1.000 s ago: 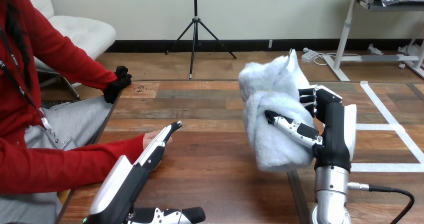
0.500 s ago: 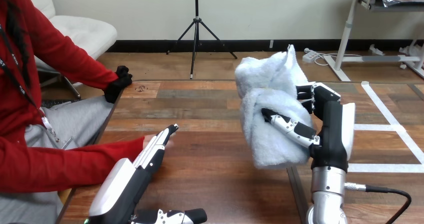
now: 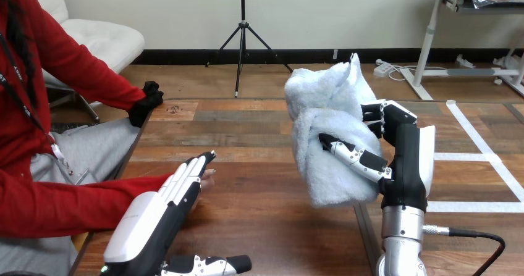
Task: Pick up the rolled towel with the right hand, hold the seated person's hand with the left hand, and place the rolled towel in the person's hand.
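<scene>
While the right hand (image 3: 406, 165) is gripping the rolled towel (image 3: 324, 134), thumb and fingers curled round it, it is holding it up over the table (image 3: 259, 220), well apart from the person's hand (image 3: 208, 177). Over that hand the left hand (image 3: 162, 205) is lying flat, fingers straight, not clasping.

Risks, as judged: the loose upper fold is flopping and may unroll; the covered palm is leaving no room. No print is showing on the towel.

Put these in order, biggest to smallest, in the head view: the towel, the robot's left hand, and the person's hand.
1. rolled towel, largest.
2. left hand, though it sits near the camera, which may enlarge it.
3. person's hand, smallest showing: it lies mostly hidden under the left hand.
</scene>
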